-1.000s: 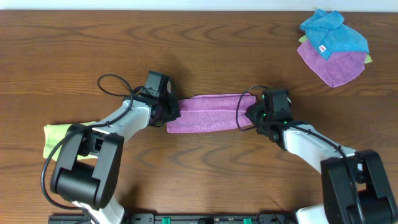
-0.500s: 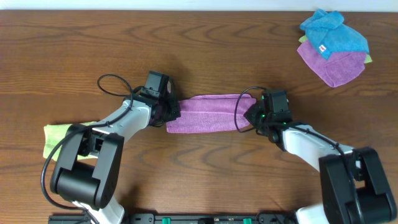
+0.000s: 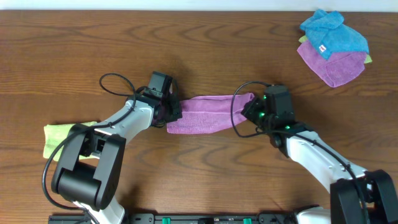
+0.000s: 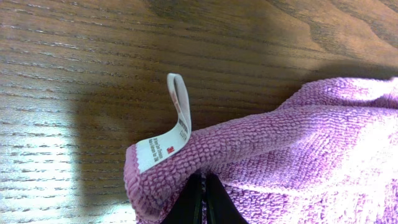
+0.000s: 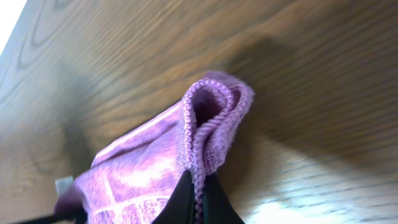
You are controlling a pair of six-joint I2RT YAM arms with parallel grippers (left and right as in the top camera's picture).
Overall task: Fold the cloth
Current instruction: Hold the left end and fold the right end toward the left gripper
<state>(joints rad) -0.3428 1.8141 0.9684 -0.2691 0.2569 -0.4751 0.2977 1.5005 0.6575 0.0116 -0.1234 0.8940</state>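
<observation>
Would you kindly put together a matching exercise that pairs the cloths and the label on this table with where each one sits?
Things:
1. long purple cloth
2. blue cloth
3. yellow-green cloth
4. white label

Places:
A. far right corner of the table, on top of a second purple cloth
B. near left side, beside the left arm
C. mid-table, pinched at its ends by the left gripper and right gripper
D. sticking up from a corner of the long purple cloth

Pairs: 1-C, 2-A, 3-B, 4-D.
</observation>
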